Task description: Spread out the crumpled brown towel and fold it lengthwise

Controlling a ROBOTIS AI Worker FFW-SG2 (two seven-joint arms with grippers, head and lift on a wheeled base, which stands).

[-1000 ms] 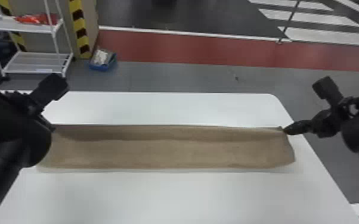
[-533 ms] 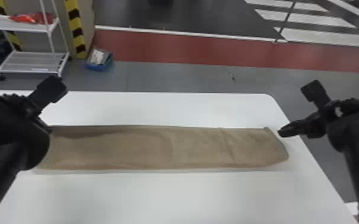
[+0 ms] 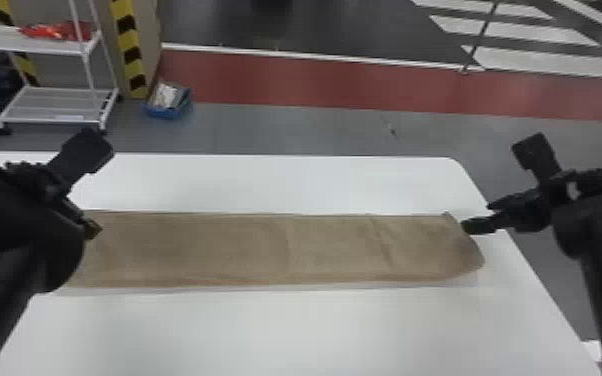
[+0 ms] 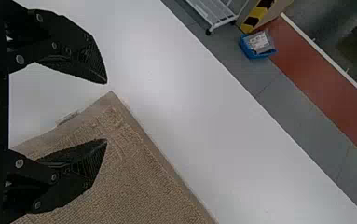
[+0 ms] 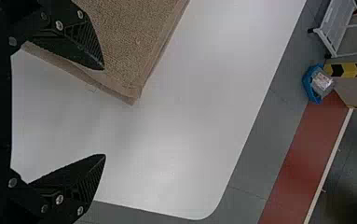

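"Judging by the brown towel [image 3: 265, 250], how far along are we?"

"Well along, I'd say. It lies flat on the white table [image 3: 275, 335] as one long, narrow strip, reaching from under the left pincer [image 4: 106, 111] across to the right pincer [image 5: 105, 112]. Spreading looks done, and the lengthwise fold looks made."

"Is either pincer gripping it?"

"Neither. The left one's fingers stand apart, with a towel corner [image 4: 113, 101] just past their tips. The right one is spread too, one finger over the cloth and the other over bare table, another corner [image 5: 130, 93] just ahead of them."

"So what's left?"

"Tidying, at most. A crease [image 3: 384, 245] runs across the strip a little inward from the right pincer, and the end bulges out of square on the robot's side of that pincer's tips. (I'm fussy about ends, mind you.)"

"Could another fold be due?"

"I can't tell how many layers there are, so I won't swear to it. My guess is a small straightening at the right, then both arms back off."
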